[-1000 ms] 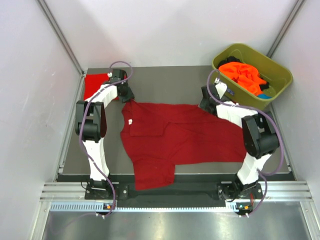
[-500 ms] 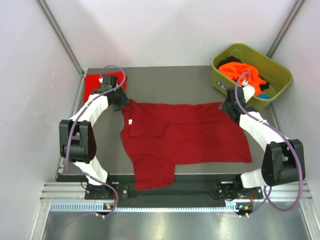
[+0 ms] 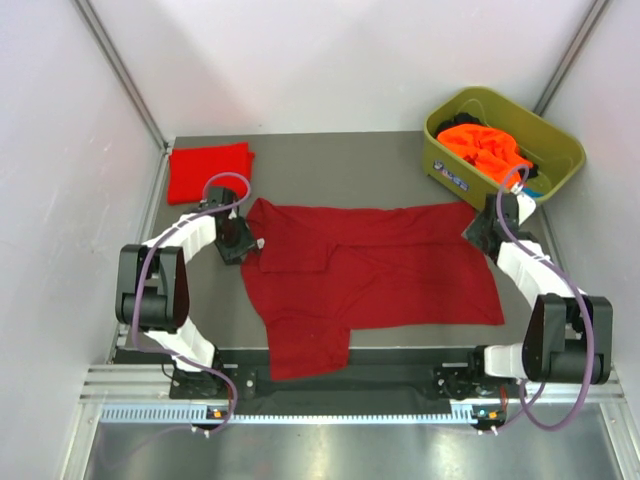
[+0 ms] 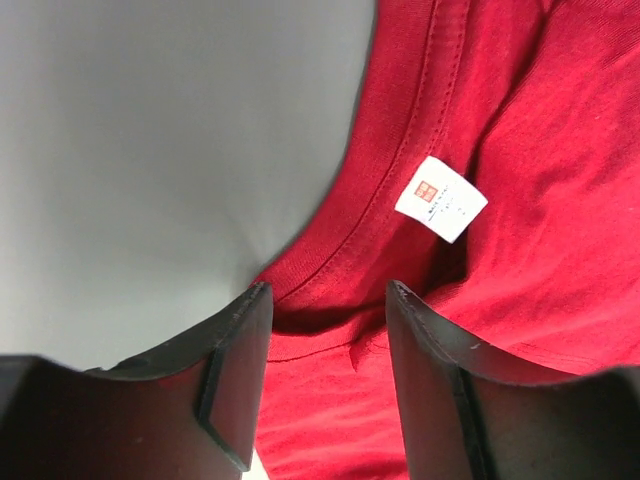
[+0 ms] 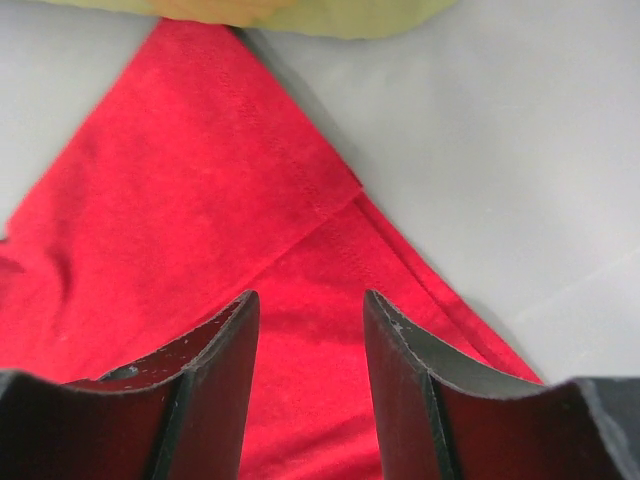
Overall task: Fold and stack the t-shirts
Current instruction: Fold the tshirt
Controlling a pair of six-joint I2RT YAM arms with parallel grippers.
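Note:
A dark crimson t-shirt (image 3: 370, 275) lies partly folded in the middle of the table, its small white neck label (image 4: 440, 198) near the collar on the left. A brighter red t-shirt (image 3: 208, 171) lies folded at the back left. Orange t-shirts (image 3: 485, 148) sit in the olive-green tub. My left gripper (image 3: 240, 245) (image 4: 325, 300) is open, its jaws over the collar edge of the crimson shirt. My right gripper (image 3: 482, 232) (image 5: 305, 310) is open, its jaws over the shirt's back right corner (image 5: 250, 180). Neither holds cloth.
The olive-green plastic tub (image 3: 560, 150) stands at the back right corner and also holds dark and blue cloth. Its rim shows at the top of the right wrist view (image 5: 330, 15). Grey walls close in the table on three sides.
Both arms have swung outward: the left gripper moved from the back left down to the collar, the right gripper moved right to the shirt's far corner. The shirt's back edge stayed as it was.

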